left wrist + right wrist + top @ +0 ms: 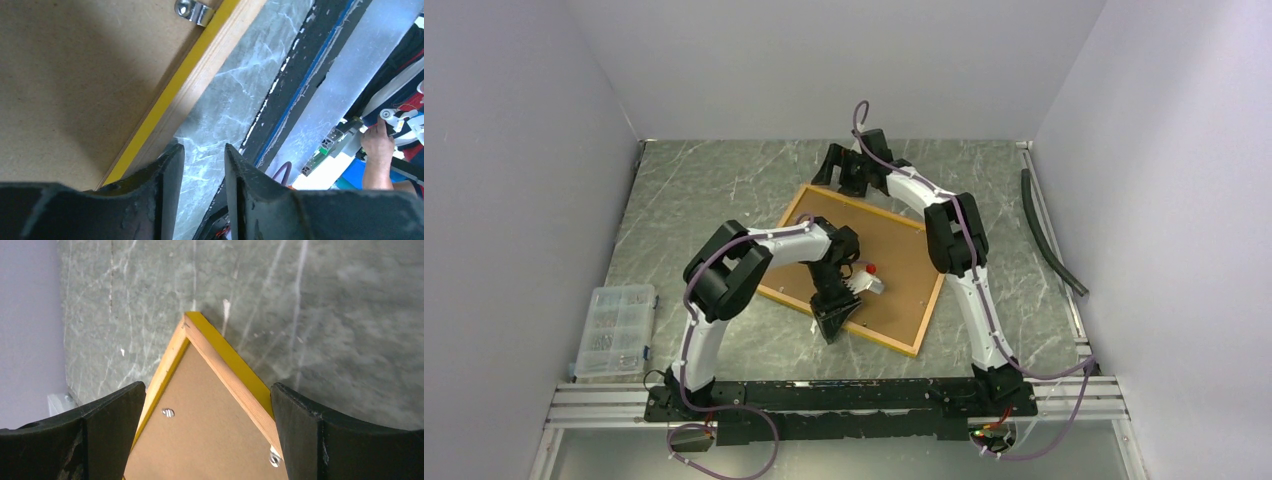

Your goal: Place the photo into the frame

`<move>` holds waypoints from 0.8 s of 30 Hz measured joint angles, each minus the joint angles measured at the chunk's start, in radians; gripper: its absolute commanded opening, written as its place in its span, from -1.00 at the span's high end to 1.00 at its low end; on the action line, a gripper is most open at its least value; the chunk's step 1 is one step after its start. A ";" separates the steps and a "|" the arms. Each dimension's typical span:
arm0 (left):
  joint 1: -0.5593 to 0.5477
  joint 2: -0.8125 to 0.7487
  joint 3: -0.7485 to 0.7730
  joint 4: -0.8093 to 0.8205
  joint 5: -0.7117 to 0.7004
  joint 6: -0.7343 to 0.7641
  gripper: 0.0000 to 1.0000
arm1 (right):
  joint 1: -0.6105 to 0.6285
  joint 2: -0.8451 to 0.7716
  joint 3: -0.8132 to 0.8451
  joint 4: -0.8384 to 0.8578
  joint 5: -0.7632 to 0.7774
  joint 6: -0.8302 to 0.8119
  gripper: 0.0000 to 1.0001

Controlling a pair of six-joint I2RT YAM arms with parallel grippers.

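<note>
The frame point(932, 312) lies back-up and skewed on the marbled table, with a brown backing board point(894, 270) filling it. The photo is hidden. My left gripper point(832, 325) hovers at the frame's near edge. In the left wrist view its fingers point(204, 150) stand a little apart, with only table between them, beside the yellow-edged rail point(200, 65). My right gripper point(824, 178) is at the far corner. In the right wrist view it point(207, 390) is wide open and straddles the frame corner point(220, 352) without touching it.
Small metal clips point(168, 413) point(194, 11) sit along the board's edge. A clear plastic organiser box point(614, 330) stands at the near left. A black hose point(1049, 240) lies along the right wall. A person's hand point(377, 145) shows beyond the near rail point(824, 395).
</note>
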 measured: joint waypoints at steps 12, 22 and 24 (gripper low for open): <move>0.200 -0.162 0.060 -0.132 0.042 0.117 -0.48 | -0.073 -0.323 -0.208 -0.177 0.143 -0.050 -1.00; 0.695 -0.028 0.518 -0.129 0.007 0.070 -0.25 | -0.127 -0.964 -0.902 -0.128 0.299 0.018 -1.00; 0.786 0.069 0.599 -0.095 0.011 0.027 -0.17 | -0.140 -1.051 -1.031 -0.129 0.303 0.036 -1.00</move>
